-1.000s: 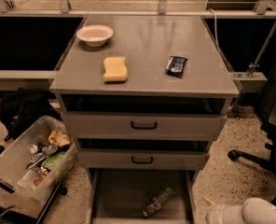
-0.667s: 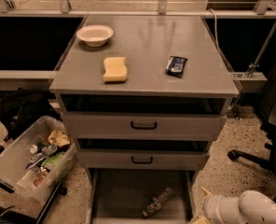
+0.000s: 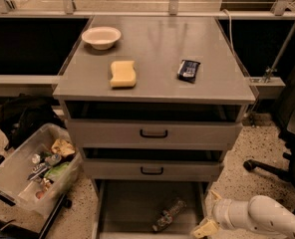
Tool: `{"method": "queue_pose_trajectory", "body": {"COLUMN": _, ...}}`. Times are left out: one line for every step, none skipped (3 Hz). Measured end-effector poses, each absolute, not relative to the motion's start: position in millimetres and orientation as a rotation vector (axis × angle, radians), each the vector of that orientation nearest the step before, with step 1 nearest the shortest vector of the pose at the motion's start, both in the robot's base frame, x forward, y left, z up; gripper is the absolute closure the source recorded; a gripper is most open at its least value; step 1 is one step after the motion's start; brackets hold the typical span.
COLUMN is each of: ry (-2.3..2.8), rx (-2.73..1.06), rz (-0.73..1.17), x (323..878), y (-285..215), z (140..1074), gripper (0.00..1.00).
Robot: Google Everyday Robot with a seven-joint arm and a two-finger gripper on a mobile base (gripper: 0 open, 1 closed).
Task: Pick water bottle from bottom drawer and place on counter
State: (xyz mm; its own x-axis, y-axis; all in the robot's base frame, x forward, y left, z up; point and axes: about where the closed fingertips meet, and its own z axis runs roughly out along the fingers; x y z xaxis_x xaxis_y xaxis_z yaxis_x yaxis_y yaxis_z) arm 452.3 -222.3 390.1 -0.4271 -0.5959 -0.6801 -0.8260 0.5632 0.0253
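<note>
Hovering at the drawer's (image 3: 125, 205) right front corner, we are holding the gripper (image 3: 209, 212) open and empty, the bottle (image 3: 169, 214) lying mid-drawer to its left, long axis slanting toward it.

Bowl (image 3: 101, 36), sponge (image 3: 123, 73) and packet (image 3: 189, 70) lay on the counter (image 3: 152, 44). Water bottle (image 3: 169, 214) lay in the bottom drawer (image 3: 127, 208), gripper (image 3: 211, 212) at its right.

Small clear plastic water bottle (image 3: 168, 214) lying on side, slanting diagonally across flat grey floor. Deep grey metal bottom drawer (image 3: 122, 208) standing pulled open. Wide, smooth grey metal counter (image 3: 152, 39) topping cabinet above. White-armed gripper (image 3: 210, 212) hovering beside drawer's right edge, apart from bottle.
</note>
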Motion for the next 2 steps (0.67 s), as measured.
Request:
{"method": "queue_pose_trajectory", "body": {"ry": 2.175, "rx": -1.149, "rz": 0.529, "x": 455, "y": -205, "z": 353, "gripper": 0.0}}
{"method": "queue_pose_trajectory", "body": {"ry": 2.179, "rx": -1.148, "rz": 0.636, "x": 459, "y": -178, "z": 301, "gripper": 0.0}}
